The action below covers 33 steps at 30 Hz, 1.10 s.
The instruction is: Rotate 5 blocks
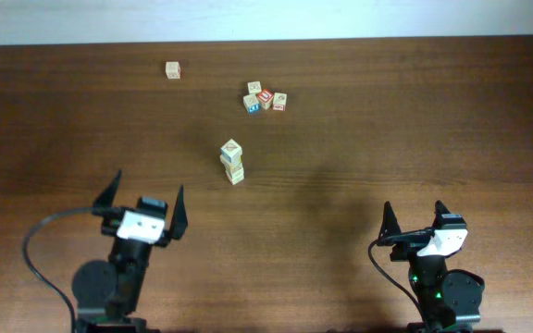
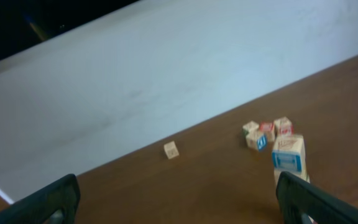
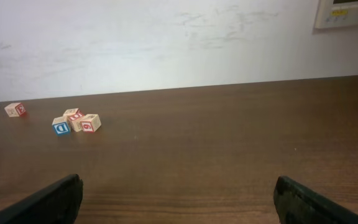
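Observation:
Small light-wood printed blocks lie on the far half of the brown table. A tight cluster of blocks includes one with a red top. A short stack of blocks stands in front of the cluster, and a lone pale cube sits at the far left. My left gripper hovers open near the front left, well short of the stack. At the front right, my right gripper is also open and empty. The left wrist view shows the stack, the cluster and the lone cube. The right wrist view shows the cluster.
A white wall rises behind the table's far edge. A white panel hangs on it at the upper right. The left arm's black cable loops near the front left corner.

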Motion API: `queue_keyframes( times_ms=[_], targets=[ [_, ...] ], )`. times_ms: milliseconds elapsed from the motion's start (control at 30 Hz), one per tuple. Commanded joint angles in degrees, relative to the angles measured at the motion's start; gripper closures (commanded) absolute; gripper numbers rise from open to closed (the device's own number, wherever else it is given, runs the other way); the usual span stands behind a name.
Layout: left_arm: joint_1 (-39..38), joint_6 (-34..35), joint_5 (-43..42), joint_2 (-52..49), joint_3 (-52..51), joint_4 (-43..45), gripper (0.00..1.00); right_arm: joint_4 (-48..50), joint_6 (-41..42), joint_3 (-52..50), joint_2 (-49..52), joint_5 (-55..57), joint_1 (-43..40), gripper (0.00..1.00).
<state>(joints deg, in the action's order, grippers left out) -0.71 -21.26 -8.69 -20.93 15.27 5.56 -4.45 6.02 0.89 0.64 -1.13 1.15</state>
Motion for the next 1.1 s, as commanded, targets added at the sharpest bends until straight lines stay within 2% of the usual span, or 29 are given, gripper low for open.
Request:
queue_keyframes(
  times_ms=[0, 200, 300, 367, 1067],
  targets=[
    [0.7, -4.4, -0.5, 8.9, -8.0, 1.1, 0.01, 0.0, 0.2, -0.5, -0.4, 0.7, 0.1, 0.02],
    [2.1, -4.4, -0.5, 18.3, -14.9, 0.2, 0.01, 0.0, 0.2, -0.5, -0.4, 0.7, 0.1, 0.02],
    [2.1, -7.9, -0.3, 20.5, -14.8, -5.9, 0.01, 0.0, 0.2, -0.5, -0.4, 0.7, 0.1, 0.02],
    [2.1, -9.8, 0.1, 20.7, -14.8, -9.7, 0.01, 0.0, 0.2, -0.5, -0.4, 0.7, 0.1, 0.02],
    [1.9, -9.9, 0.1, 20.6, -14.8, -9.5, 0.01, 0.0, 0.2, -0.5, -0.4, 0.7, 0.1, 0.02]
  ],
)
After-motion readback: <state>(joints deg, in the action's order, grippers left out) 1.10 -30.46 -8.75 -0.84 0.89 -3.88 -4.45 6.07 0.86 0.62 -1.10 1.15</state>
